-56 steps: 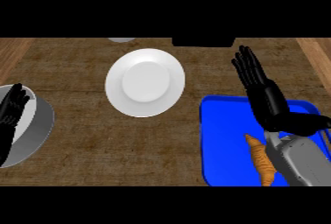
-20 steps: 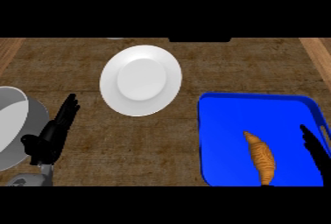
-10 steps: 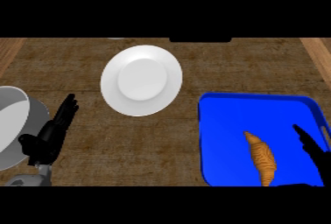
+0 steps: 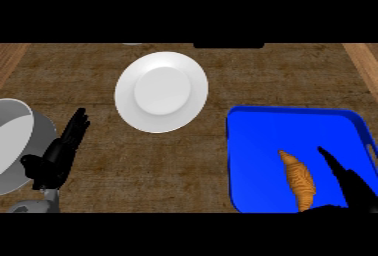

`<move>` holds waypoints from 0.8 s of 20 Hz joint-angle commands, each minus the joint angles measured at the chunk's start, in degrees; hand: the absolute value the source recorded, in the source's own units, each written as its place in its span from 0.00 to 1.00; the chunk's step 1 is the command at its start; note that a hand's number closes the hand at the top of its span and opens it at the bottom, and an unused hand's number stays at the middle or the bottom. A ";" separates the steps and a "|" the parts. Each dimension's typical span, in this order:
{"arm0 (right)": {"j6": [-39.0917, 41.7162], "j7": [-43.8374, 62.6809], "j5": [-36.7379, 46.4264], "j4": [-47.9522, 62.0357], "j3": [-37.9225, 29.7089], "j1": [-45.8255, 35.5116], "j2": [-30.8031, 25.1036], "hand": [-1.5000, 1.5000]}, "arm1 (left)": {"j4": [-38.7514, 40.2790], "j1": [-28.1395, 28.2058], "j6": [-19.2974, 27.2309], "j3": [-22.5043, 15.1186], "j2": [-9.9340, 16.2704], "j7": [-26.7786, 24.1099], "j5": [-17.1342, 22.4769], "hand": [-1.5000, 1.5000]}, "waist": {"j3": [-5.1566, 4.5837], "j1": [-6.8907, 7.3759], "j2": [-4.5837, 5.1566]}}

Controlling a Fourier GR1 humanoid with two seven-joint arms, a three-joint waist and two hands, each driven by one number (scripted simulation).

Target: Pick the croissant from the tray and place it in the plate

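The croissant (image 4: pixel 297 180) lies in the blue tray (image 4: pixel 251 150), its long axis running roughly away from the robot. The right robot hand (image 4: pixel 347 181) is nearer, just to the croissant's right, fingers straight and apparently not touching it. The left robot hand (image 4: pixel 59 155) rests with fingers extended on the worktop (image 4: pixel 184 160), beside a grey bowl (image 4: pixel 18 145). The white plate (image 4: pixel 161 91) sits well apart.

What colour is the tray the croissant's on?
Bright blue; the tray shows clearly in the head view, with the croissant lying on it.
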 commanded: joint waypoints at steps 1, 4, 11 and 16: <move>4.96 -5.26 -0.96 8.27 -3.40 -1.81 2.89 0.00 | 0.43 -2.62 0.49 0.80 -1.64 2.01 -1.18 0.50 | 0.02 -0.08 0.03; 3.17 1.11 6.56 8.56 0.84 -5.64 9.13 0.00 | 0.82 -0.10 0.17 -0.28 -3.45 -0.67 -3.21 0.50 | 0.00 0.13 0.03; 8.34 -4.60 9.38 17.72 -4.49 -5.56 12.54 0.00 | 0.41 -1.91 -2.16 4.16 -2.61 1.26 -2.86 0.50 | 0.01 -0.02 -0.01; 12.45 -11.27 7.91 16.81 -3.40 -2.28 13.16 1.00 | -0.35 -0.10 -4.35 5.24 -1.43 1.06 -2.63 0.50 | 0.01 0.02 -0.01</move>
